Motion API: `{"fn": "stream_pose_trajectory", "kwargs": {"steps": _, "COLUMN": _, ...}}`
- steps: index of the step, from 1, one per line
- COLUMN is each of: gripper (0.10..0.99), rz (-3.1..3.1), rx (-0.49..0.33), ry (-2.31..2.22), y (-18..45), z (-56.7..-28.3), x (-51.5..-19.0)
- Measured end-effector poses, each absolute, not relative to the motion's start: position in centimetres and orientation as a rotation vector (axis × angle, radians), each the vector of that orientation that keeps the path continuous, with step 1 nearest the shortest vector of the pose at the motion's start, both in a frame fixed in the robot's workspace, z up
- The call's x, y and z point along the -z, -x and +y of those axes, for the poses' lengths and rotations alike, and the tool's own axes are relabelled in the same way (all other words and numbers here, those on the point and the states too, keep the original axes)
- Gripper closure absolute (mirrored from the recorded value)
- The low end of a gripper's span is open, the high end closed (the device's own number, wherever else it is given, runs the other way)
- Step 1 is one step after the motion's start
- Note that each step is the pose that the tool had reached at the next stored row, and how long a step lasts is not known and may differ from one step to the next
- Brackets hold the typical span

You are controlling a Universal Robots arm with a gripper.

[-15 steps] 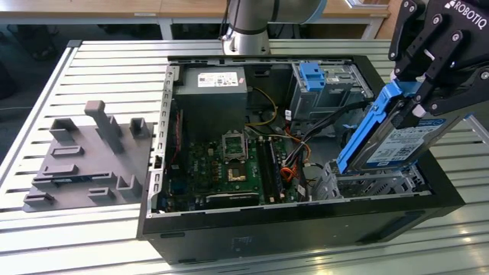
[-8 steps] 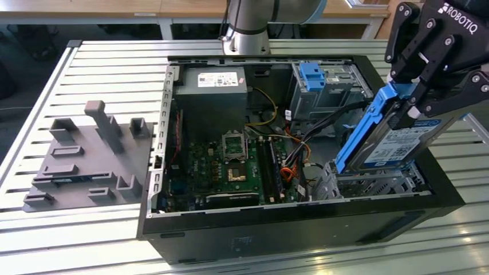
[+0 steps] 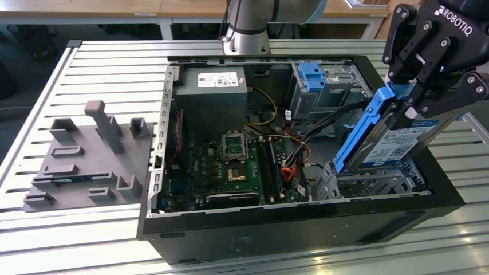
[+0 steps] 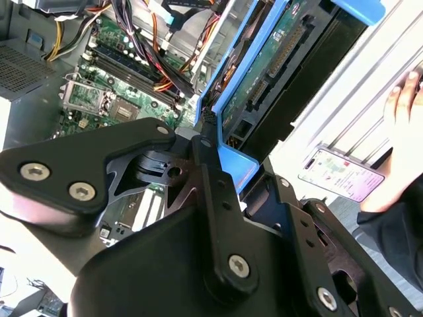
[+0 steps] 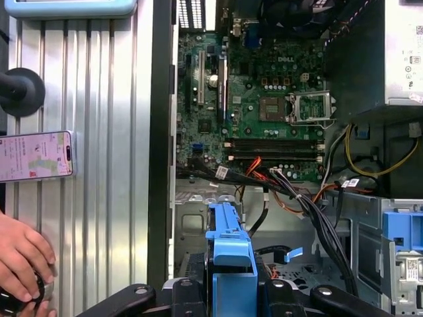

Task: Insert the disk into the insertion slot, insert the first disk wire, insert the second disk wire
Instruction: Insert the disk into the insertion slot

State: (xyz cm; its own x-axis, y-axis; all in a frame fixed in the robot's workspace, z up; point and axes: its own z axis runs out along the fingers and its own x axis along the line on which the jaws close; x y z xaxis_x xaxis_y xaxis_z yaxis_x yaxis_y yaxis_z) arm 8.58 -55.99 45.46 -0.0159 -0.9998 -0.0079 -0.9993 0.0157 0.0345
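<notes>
The claw is closed on the disk, its black fingers clamped on the blue carrier at the disk's upper end. In the exterior view the disk hangs steeply tilted, label side facing the camera. It is over the corner of the open computer case at the exterior view's right. Its lower end sits at the top of the insertion slot, the low perforated grey cage. Contact between the two cannot be confirmed, and the disk is not seated flat in the bay.

In the second wrist view the green circuit-board underside of the disk and its connector edge are exposed.

Loose black and orange cables lie between the motherboard and the cage. A taller grey box with a blue clip stands behind, apart from the disk.

The case rests on a slatted metal counter, with a grey fixture plate beside it at the exterior view's left.

In the first wrist view a phone lies on the counter near a person's hand.
</notes>
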Motion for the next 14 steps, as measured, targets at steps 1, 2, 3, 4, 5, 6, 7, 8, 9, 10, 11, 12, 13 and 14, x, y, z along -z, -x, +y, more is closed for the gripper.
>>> {"fn": "stream_pose_trajectory", "kwargs": {"steps": 1, "gripper": 0.722, "rz": -2.225, "rx": 0.047, "ry": -2.191, "y": -8.58, "z": -55.97, "x": -45.43}}
{"fn": "stream_pose_trajectory", "kwargs": {"steps": 2, "gripper": 0.722, "rz": -2.225, "rx": 0.047, "ry": -2.191, "y": -8.58, "z": -55.96, "x": -45.4}}
{"fn": "stream_pose_trajectory", "kwargs": {"steps": 3, "gripper": 0.722, "rz": -2.225, "rx": 0.047, "ry": -2.191, "y": -8.59, "z": -55.94, "x": -45.37}}
{"fn": "stream_pose_trajectory", "kwargs": {"steps": 4, "gripper": 0.722, "rz": -2.225, "rx": 0.047, "ry": -2.19, "y": -8.58, "z": -55.92, "x": -45.34}}
{"fn": "stream_pose_trajectory", "kwargs": {"steps": 5, "gripper": 0.722, "rz": -2.225, "rx": 0.047, "ry": -2.19, "y": -8.58, "z": -55.89, "x": -45.31}}
{"fn": "stream_pose_trajectory", "kwargs": {"steps": 6, "gripper": 0.722, "rz": -2.225, "rx": 0.047, "ry": -2.19, "y": -8.58, "z": -55.85, "x": -45.27}}
{"fn": "stream_pose_trajectory", "kwargs": {"steps": 7, "gripper": 0.722, "rz": -2.225, "rx": 0.047, "ry": -2.19, "y": -8.58, "z": -55.83, "x": -45.21}}
{"fn": "stream_pose_trajectory", "kwargs": {"steps": 8, "gripper": 0.722, "rz": -2.225, "rx": 0.047, "ry": -2.19, "y": -8.58, "z": -55.79, "x": -45.17}}
{"fn": "stream_pose_trajectory", "kwargs": {"steps": 9, "gripper": 0.722, "rz": -2.225, "rx": 0.047, "ry": -2.191, "y": -8.59, "z": -55.74, "x": -45.12}}
{"fn": "stream_pose_trajectory", "kwargs": {"steps": 10, "gripper": 0.722, "rz": -2.225, "rx": 0.047, "ry": -2.191, "y": -8.58, "z": -55.7, "x": -45.06}}
{"fn": "stream_pose_trajectory", "kwargs": {"steps": 11, "gripper": 0.722, "rz": -2.225, "rx": 0.047, "ry": -2.19, "y": -8.59, "z": -55.66, "x": -45.0}}
{"fn": "stream_pose_trajectory", "kwargs": {"steps": 12, "gripper": 0.722, "rz": -2.225, "rx": 0.047, "ry": -2.19, "y": -8.59, "z": -55.61, "x": -44.94}}
{"fn": "stream_pose_trajectory", "kwargs": {"steps": 13, "gripper": 0.722, "rz": -2.225, "rx": 0.047, "ry": -2.191, "y": -8.59, "z": -55.58, "x": -44.88}}
{"fn": "stream_pose_trajectory", "kwargs": {"steps": 14, "gripper": 0.722, "rz": -2.225, "rx": 0.047, "ry": -2.191, "y": -8.59, "z": -55.56, "x": -44.82}}
